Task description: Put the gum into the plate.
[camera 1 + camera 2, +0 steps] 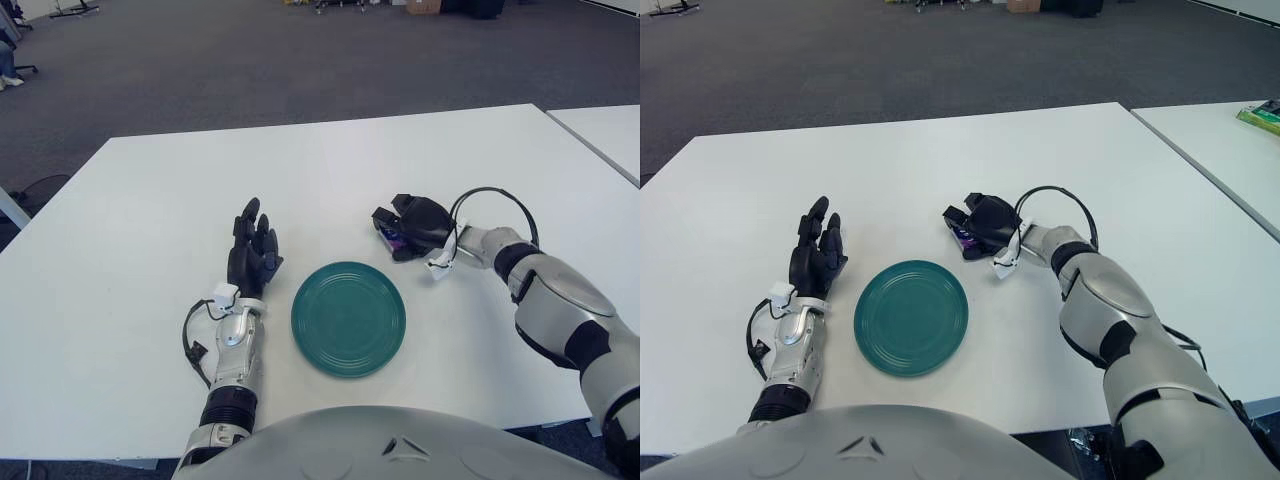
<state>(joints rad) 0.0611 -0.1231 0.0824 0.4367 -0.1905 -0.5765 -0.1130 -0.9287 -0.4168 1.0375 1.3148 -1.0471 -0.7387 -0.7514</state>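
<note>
Gum, a small purple packet (391,237), sits inside the black three-finger right hand (412,225), whose fingers are curled around it, so you see only a strip of purple between them. You can find this hand over the white table (140,200), beyond the round dark green plate (349,318) and a little to its right; it is near the plate's far rim but not above it. Whether the packet touches the table under the hand, you cannot tell. A black cable (500,200) makes a loop above the right wrist.

Your left hand (252,254) shows just beside the plate on its left side, with the fingers straight, a little apart, pointing away from the robot, and it holds nothing. The silver forearm (234,355) behind it lies along the table toward the body.

The table is flat, plain white and matte, and the plate stands near its front edge, in the middle. A second white table (1230,140) stands at the right, apart from the first one by a narrow gap, and something green (1262,116) lies on its far edge. Behind the tables you see a dark grey carpet floor (250,70), and at the far end of the room some furniture legs and boxes, too small to name exactly.
</note>
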